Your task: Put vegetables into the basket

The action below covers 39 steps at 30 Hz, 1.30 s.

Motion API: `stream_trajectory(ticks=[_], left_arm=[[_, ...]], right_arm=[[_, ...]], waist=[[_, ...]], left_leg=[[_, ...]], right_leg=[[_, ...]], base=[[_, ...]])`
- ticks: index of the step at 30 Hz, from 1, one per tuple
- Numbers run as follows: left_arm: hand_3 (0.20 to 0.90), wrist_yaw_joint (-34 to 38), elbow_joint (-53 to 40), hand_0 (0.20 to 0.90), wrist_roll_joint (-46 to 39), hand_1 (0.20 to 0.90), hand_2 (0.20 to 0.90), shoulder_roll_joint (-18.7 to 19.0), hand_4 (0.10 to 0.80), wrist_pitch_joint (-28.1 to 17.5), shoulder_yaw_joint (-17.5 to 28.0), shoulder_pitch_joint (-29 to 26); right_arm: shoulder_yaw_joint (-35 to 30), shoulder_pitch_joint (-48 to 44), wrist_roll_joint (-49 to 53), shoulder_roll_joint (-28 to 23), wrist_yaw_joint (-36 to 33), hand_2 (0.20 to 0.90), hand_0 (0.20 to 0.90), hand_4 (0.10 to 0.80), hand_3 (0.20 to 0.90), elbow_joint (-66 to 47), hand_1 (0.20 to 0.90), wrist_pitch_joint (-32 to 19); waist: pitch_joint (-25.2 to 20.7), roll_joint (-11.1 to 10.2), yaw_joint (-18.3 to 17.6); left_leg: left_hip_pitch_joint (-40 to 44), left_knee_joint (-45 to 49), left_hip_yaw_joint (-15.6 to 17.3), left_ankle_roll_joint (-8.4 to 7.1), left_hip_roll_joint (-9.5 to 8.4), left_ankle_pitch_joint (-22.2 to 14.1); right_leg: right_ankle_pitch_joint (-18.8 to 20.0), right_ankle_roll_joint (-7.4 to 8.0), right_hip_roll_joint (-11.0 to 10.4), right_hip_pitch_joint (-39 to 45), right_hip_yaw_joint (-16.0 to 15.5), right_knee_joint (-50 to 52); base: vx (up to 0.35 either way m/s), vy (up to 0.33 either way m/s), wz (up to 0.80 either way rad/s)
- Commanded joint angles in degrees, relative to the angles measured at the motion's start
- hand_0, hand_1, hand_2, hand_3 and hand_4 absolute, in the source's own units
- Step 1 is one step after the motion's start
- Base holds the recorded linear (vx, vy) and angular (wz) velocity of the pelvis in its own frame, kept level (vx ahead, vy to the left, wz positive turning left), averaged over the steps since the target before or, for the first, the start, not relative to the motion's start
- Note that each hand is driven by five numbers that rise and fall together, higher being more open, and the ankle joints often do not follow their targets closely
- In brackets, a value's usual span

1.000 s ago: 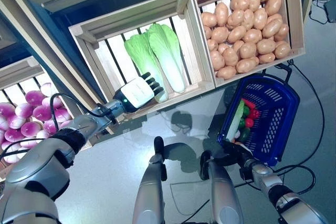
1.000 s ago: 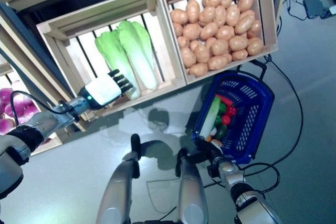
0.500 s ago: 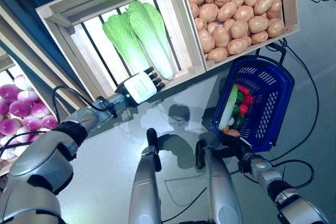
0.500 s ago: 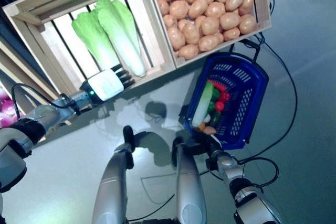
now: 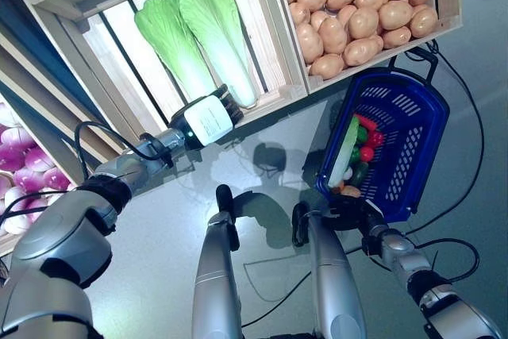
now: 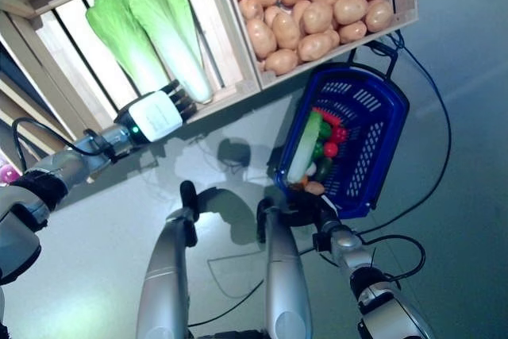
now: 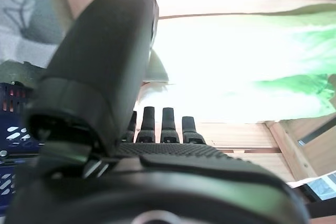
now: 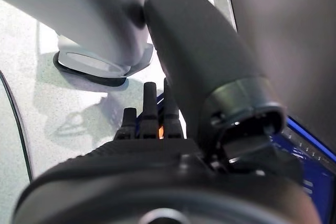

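Note:
Two green and white cabbages [image 5: 171, 45] lie side by side in a slatted wooden crate [image 5: 95, 45]. My left hand [image 5: 208, 117] reaches over the crate's front edge, its straight fingers [image 7: 170, 124] against the cabbages' white stem ends and holding nothing. The blue basket [image 5: 425, 140] hangs low on the right with a long pale green vegetable [image 5: 345, 152] and small red and green ones inside. Its near rim rests in my right hand [image 5: 349, 210], whose fingers [image 8: 149, 116] are straight at that rim.
A crate of brown potatoes [image 5: 357, 5] stands right of the cabbage crate, just above the basket. Purple and white bulbs [image 5: 32, 168] fill a crate at the far left. Grey floor lies below the crates.
The camera has shifted, so the crates sit higher and further left. My left hand has moved lower, still at the cabbages' stem ends. The basket stays in my right hand.

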Motion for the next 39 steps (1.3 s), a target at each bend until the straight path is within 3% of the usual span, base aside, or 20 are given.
stream_trajectory(ticks=[1,9,15,24,25,26,27,28,39], left_arm=[[0.900,0.87,-1.19,0.900,1.57,0.900,0.900,2.56,0.800,3.80,3.71,-7.83],[0.900,-2.30,-1.84,0.900,6.40,0.900,0.900,3.59,0.800,4.89,3.13,-9.85],[0.900,-1.43,0.33,0.900,7.54,0.900,0.900,3.56,0.800,8.67,3.19,-11.23],[0.900,-2.10,3.68,0.900,7.89,0.900,0.900,3.08,0.800,7.73,2.61,-12.82],[0.773,-2.64,3.82,0.773,8.21,0.773,0.773,3.12,0.715,7.53,2.64,-12.49],[0.540,-2.67,3.87,0.540,7.95,0.540,0.540,3.06,0.560,8.06,2.97,-11.97],[0.502,-2.66,4.20,0.502,7.97,0.502,0.502,3.07,0.535,8.26,2.93,-11.59],[0.300,-2.69,4.29,0.300,7.37,0.300,0.300,3.05,0.400,8.57,2.93,-11.39],[0.300,-0.73,5.43,0.300,6.37,0.300,0.300,3.49,0.400,8.29,2.98,-11.36]], right_arm=[[-1.89,3.55,2.64,-3.38,-3.43,0.900,0.900,0.800,0.900,-2.43,0.900,-1.18],[-3.02,4.94,3.89,-4.44,-3.92,0.900,0.900,0.800,0.900,-5.27,0.900,-2.85],[-3.52,5.71,6.15,-5.66,-5.86,0.900,0.900,0.800,0.900,-10.22,0.900,-3.02],[-4.51,6.16,7.00,-5.49,-7.91,0.900,0.900,0.800,0.900,-10.92,0.900,-3.07],[-4.68,6.18,6.74,-5.46,-7.90,0.900,0.900,0.800,0.900,-10.78,0.900,-2.86],[-4.70,6.18,6.48,-5.42,-8.04,0.900,0.900,0.800,0.900,-10.81,0.900,-2.69],[-4.64,6.22,6.70,-5.47,-8.08,0.900,0.900,0.800,0.900,-10.71,0.900,-2.81],[-4.62,6.13,6.79,-5.48,-8.08,0.900,0.900,0.800,0.900,-10.53,0.900,-2.95],[-4.61,4.97,7.30,-6.26,-7.87,0.900,0.900,0.800,0.900,-8.81,0.900,-3.81]], waist=[[0.02,0.92,-0.90],[0.02,0.92,-1.49],[0.02,0.04,-1.90],[0.02,-0.36,-2.12],[0.02,-0.28,-2.12],[0.02,-0.25,-2.12],[0.02,-0.23,-2.12],[0.02,-0.23,-2.11],[0.02,-0.23,-1.73]], left_leg=[[-0.90,13.72,-0.48,0.18,0.13,-16.11],[-4.46,16.10,-0.54,0.45,0.44,-16.55],[-7.76,17.67,-0.94,0.71,0.63,-16.28],[-8.36,17.77,-0.89,0.56,0.25,-16.30],[-8.32,17.61,-0.89,0.47,0.18,-16.19],[-8.24,17.35,-0.83,0.41,0.14,-16.09],[-8.17,17.13,-0.73,0.41,0.18,-16.01],[-8.14,16.95,-0.65,0.41,0.20,-15.93],[-7.39,15.92,-0.05,0.56,-0.09,-15.97]], right_leg=[[8.21,1.80,-0.56,0.14,2.29,-6.22],[8.08,1.72,-0.97,-3.94,2.53,-3.50],[8.40,1.60,-0.86,-7.27,2.51,-1.71],[9.07,1.93,-0.73,-7.88,2.46,-2.26],[9.20,2.02,-0.71,-7.86,2.51,-2.42],[9.34,2.07,-0.70,-7.78,2.56,-2.76],[9.44,2.05,-0.73,-7.67,2.55,-3.11],[9.52,2.03,-0.72,-7.62,2.56,-3.37],[9.56,1.86,-0.76,-6.93,2.21,-4.37]], base=[[0.000,0.000,0.00],[0.003,0.005,0.02],[-0.019,0.002,0.01],[0.000,0.000,0.00],[0.000,0.000,0.00],[0.000,0.000,0.00],[0.000,0.000,0.00],[0.000,0.000,0.00],[-0.006,0.003,0.00]])
